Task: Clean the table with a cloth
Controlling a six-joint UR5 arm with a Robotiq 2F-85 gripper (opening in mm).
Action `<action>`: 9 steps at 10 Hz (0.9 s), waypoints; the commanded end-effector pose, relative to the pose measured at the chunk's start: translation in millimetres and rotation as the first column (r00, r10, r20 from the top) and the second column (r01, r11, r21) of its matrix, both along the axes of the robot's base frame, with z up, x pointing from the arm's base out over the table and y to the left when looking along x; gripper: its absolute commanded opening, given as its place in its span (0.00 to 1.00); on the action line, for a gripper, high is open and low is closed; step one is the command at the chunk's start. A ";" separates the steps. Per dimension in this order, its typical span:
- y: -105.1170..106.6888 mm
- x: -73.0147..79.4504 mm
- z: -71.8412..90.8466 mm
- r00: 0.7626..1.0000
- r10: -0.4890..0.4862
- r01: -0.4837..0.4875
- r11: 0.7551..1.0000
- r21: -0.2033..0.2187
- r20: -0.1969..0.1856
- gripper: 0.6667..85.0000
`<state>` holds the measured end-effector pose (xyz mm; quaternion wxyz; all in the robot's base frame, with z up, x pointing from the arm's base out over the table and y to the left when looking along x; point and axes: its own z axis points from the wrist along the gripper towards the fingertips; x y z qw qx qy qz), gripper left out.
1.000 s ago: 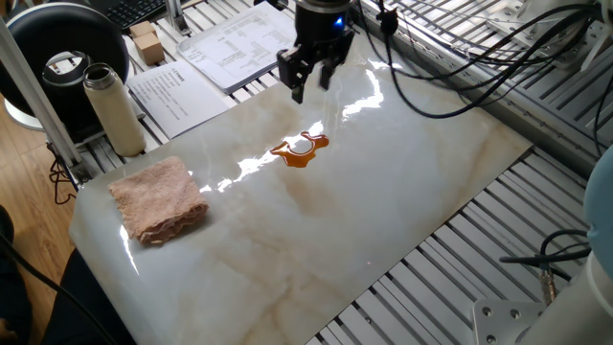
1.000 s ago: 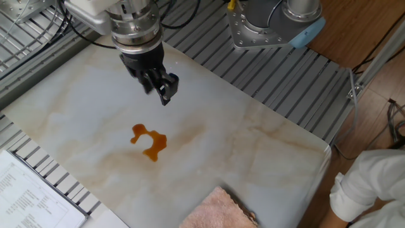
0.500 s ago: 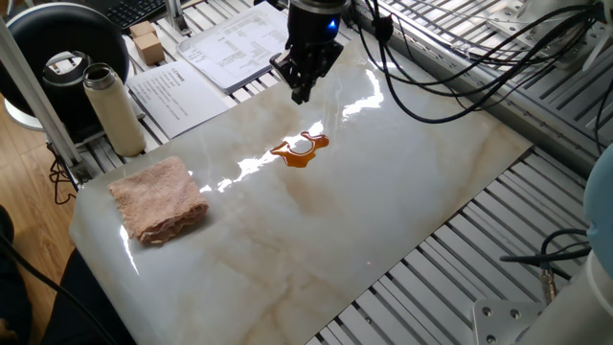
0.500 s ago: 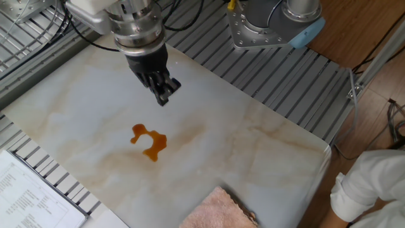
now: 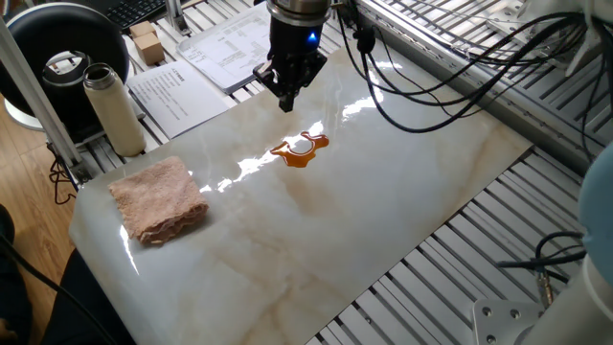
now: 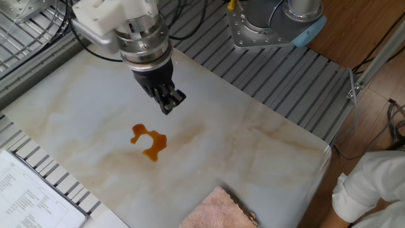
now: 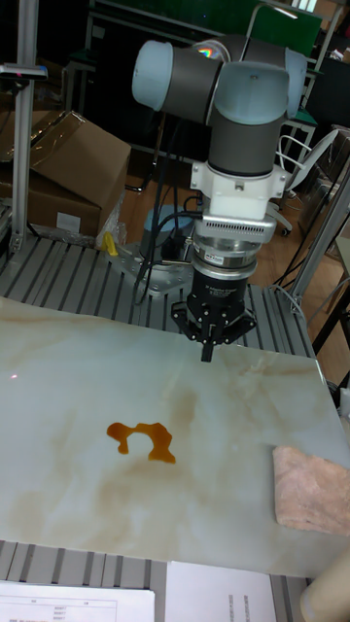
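Note:
The table (image 5: 383, 220) is a glossy cream marble slab with an orange-brown spill (image 5: 300, 149) near its middle. That spill (image 6: 149, 140) also shows in the other fixed view and in the tall view (image 7: 143, 440). The pinkish cloth (image 5: 158, 199) lies folded at the slab's left end, apart from the spill; it is cut off by the frame edge (image 6: 218, 209) in the other fixed view and lies at the right (image 7: 309, 489) in the tall view. My gripper (image 5: 286, 101) hangs pointing down just beyond the spill, above the slab, fingers together and holding nothing (image 6: 169, 104) (image 7: 207, 352).
A beige flask (image 5: 113, 110), printed paper sheets (image 5: 230, 48), a small cardboard box (image 5: 146, 40) and a black round object (image 5: 57, 57) stand off the slab's far left. Cables (image 5: 450, 57) trail over the ribbed metal frame. A person's white sleeve (image 6: 373, 183) is at the right in the other fixed view.
The gripper has turned about its wrist and shifted a little toward the cloth's end of the table, still above the slab beyond the spill. Cloth and spill are unmoved.

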<state>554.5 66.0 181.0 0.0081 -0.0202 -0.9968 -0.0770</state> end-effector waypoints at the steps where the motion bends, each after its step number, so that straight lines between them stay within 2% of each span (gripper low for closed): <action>1: -3.2 -8.3 3.1 0.996 0.085 -0.085 0.996 0.010 -0.033 0.13; 2: -0.8 -7.1 3.4 0.995 0.098 -0.098 0.995 0.020 -0.025 0.13; 3: 3.6 0.0 3.9 0.994 0.106 -0.106 0.994 0.034 0.006 0.16; 4: 12.3 5.7 2.6 0.996 0.088 -0.088 0.995 0.049 0.020 0.29; 5: 35.2 19.1 -6.2 0.999 0.047 -0.049 0.998 0.047 0.026 0.38; 6: 56.7 30.2 -15.6 1.000 0.013 -0.014 0.999 0.046 0.028 0.38; 7: 60.6 38.6 -27.3 0.999 0.008 -0.008 1.000 0.006 0.044 0.37; 8: 59.1 42.0 -31.3 0.999 0.014 -0.014 1.000 -0.005 0.048 0.30; 9: 61.5 39.8 -28.4 0.998 0.040 -0.041 0.999 0.019 0.042 0.17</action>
